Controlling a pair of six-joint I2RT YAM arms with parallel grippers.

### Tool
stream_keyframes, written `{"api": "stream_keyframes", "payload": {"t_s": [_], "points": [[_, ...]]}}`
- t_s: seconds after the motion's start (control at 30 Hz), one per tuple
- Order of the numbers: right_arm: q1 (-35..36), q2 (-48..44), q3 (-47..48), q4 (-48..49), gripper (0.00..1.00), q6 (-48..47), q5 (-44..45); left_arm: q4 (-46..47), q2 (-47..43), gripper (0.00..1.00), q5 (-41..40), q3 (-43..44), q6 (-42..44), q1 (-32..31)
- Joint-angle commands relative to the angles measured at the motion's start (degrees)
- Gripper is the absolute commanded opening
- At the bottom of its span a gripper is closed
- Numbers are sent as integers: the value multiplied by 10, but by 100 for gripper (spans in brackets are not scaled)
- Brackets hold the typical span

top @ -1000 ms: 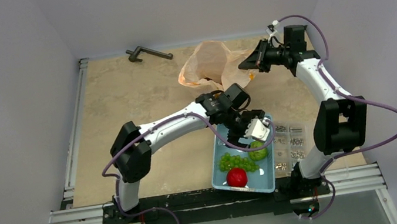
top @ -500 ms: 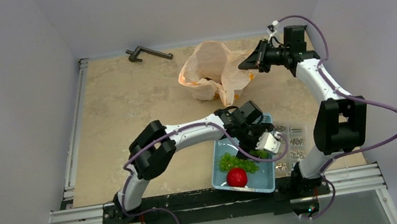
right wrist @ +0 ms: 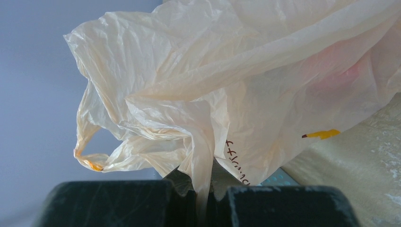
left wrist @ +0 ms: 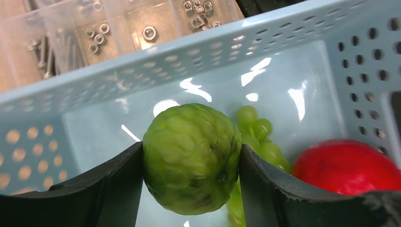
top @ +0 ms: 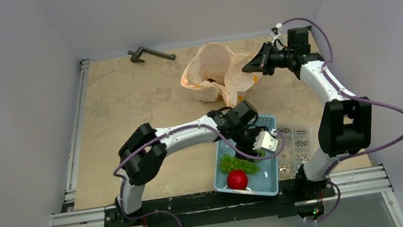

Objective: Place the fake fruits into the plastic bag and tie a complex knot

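My left gripper is inside the light-blue basket and shut on the light-green round fruit, one finger on each side. The green grape bunch and a red round fruit lie in the basket beside it; both also show in the left wrist view, the grapes and the red fruit. The pale-orange plastic bag stands at the back. My right gripper is shut on a fold of its edge and holds it up. A faint red shape shows through the bag wall.
A clear parts box of screws and nuts lies right of the basket, also in the left wrist view. A black handle tool lies at the back. Metal rails run along the left and near table edges.
My left gripper went down onto the light-green fruit in the basket, shut on it, and drew back a little with it. The right arm and bag have stayed put.
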Motion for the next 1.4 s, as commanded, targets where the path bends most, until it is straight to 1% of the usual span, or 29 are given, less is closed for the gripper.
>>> {"api": "stream_keyframes", "payload": {"t_s": [0.0, 0.07, 0.17, 0.27, 0.33, 0.47, 0.6, 0.67, 0.77, 0.93, 1.1, 1.13, 1.17, 1.23, 1.37], "points": [[2, -15, 5, 18, 0, -4, -12, -13, -159, 39, 75, -29, -27, 28], [2, -15, 6, 20, 0, -3, -11, -31, -207, 37, 101, -18, -42, 39], [2, -15, 6, 21, 0, -3, -11, -44, -245, 37, 132, 40, -103, 71], [2, -17, 4, 21, 0, -2, -10, -27, -243, 36, 113, 118, -186, 125], [2, -20, 3, 22, 0, 1, -11, -41, -217, 36, 80, 169, -188, 163], [2, -33, 0, 25, 0, 7, -17, -74, -143, 35, 17, 244, -160, 225], [2, -44, 4, 19, 0, 9, -27, -130, -49, 34, -34, 311, -106, 259], [2, -50, 4, 26, 0, 23, -43, -137, -24, 34, -49, 307, -58, 265], [2, -67, -5, 69, 0, 70, -63, -140, 14, 34, -78, 290, 15, 269], [2, -92, -24, 156, 0, 161, -84, -148, 71, 35, -84, 300, 53, 297], [2, -92, -37, 191, 0, 190, -81, -155, 96, 40, -82, 273, 108, 316], [2, -89, -38, 192, 0, 188, -77, -158, 99, 43, -84, 268, 118, 320], [2, -85, -40, 191, 0, 184, -73, -160, 102, 50, -86, 265, 122, 322], [2, -75, -39, 180, 0, 166, -62, -167, 95, 68, -66, 258, 123, 328], [2, -50, -40, 168, 0, 137, -45, -138, 35, 91, -5, 212, 113, 329]]}}
